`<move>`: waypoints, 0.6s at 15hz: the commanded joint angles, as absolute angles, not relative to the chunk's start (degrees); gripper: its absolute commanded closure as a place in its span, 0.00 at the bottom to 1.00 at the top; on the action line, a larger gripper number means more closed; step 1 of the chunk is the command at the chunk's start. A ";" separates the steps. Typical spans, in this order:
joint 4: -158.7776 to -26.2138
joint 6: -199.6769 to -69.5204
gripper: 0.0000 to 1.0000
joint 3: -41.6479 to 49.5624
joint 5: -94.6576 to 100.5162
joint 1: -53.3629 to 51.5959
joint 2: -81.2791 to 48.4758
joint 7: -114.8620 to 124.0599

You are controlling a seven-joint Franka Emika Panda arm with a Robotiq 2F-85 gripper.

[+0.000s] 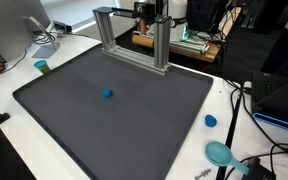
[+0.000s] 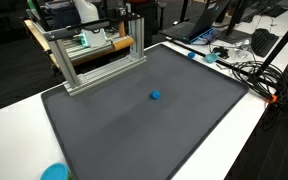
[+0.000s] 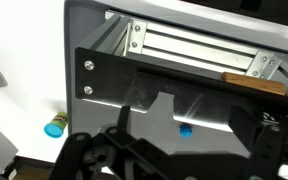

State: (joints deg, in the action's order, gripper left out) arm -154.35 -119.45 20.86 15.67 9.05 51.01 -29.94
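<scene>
A small blue ball (image 1: 107,95) lies alone near the middle of the dark grey mat (image 1: 74,120); it also shows as the blue ball (image 2: 155,96) on the mat (image 2: 134,140). In the wrist view my gripper (image 3: 184,115) is open, its dark fingers (image 3: 124,118) spread wide with nothing between them. The ball (image 3: 185,129) appears far below, between the fingers. The arm (image 1: 151,10) hangs high at the back, above the aluminium frame (image 1: 134,35).
The aluminium frame (image 2: 94,55) stands on the mat's far edge with a wooden bar (image 2: 109,42) behind it. A teal cap (image 1: 42,67), a blue lump (image 1: 211,121) and a teal scoop (image 1: 220,153) lie on the white table. Cables (image 2: 249,65) sprawl beside the mat.
</scene>
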 commanded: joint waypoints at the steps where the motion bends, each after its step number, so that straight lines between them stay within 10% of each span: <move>1: -152.70 -117.88 0.00 16.96 15.03 8.88 50.40 -25.28; 9: -144.65 -117.17 0.00 5.86 1.89 -1.56 43.33 -10.46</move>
State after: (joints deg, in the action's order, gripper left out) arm -149.08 -116.28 6.71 6.95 1.17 48.65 -14.36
